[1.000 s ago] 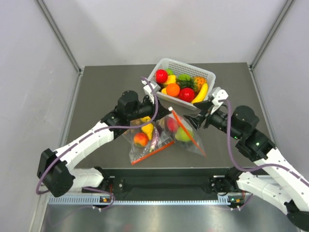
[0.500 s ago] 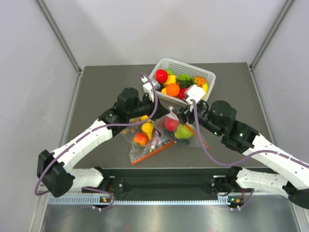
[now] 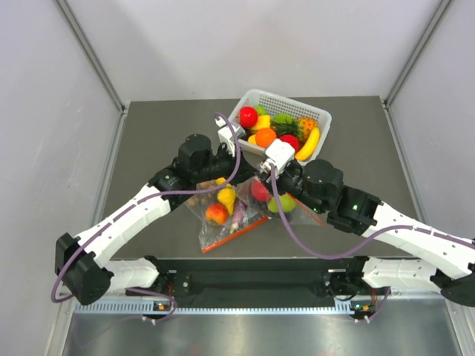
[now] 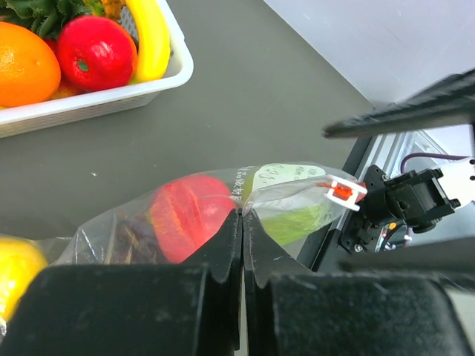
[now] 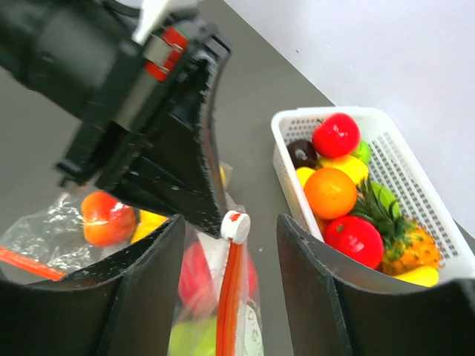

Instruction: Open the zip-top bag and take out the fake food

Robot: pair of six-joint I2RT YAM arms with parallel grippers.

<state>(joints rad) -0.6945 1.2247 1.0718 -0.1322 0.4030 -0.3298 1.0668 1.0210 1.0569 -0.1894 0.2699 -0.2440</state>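
The zip-top bag (image 3: pixel 276 200) lies just in front of the basket. It holds fake food: a red apple (image 4: pixel 189 215), a green pear (image 4: pixel 297 220) and a dark grape bunch (image 4: pixel 128 239). My left gripper (image 4: pixel 243 216) is shut on the bag's top edge, next to the apple. The bag's orange-red zip strip (image 5: pixel 228 297) ends in a white slider (image 5: pixel 236 225). That slider stands between the fingers of my right gripper (image 5: pixel 231 248), which is open with a gap on each side. In the top view the right gripper (image 3: pixel 263 173) faces the left gripper (image 3: pixel 247 165) over the bag.
A white basket (image 3: pixel 320 117) of fruit stands behind the bag, with an orange (image 3: pixel 266 137) and a banana (image 3: pixel 309 143) in it. A second clear bag (image 3: pixel 223 219) with a yellow pear and a red-yellow apple lies left of the zip-top bag, under the left arm.
My right arm has swung left from the bag's right side to its top end. Its jaws have narrowed around the slider. The left gripper has kept its hold.
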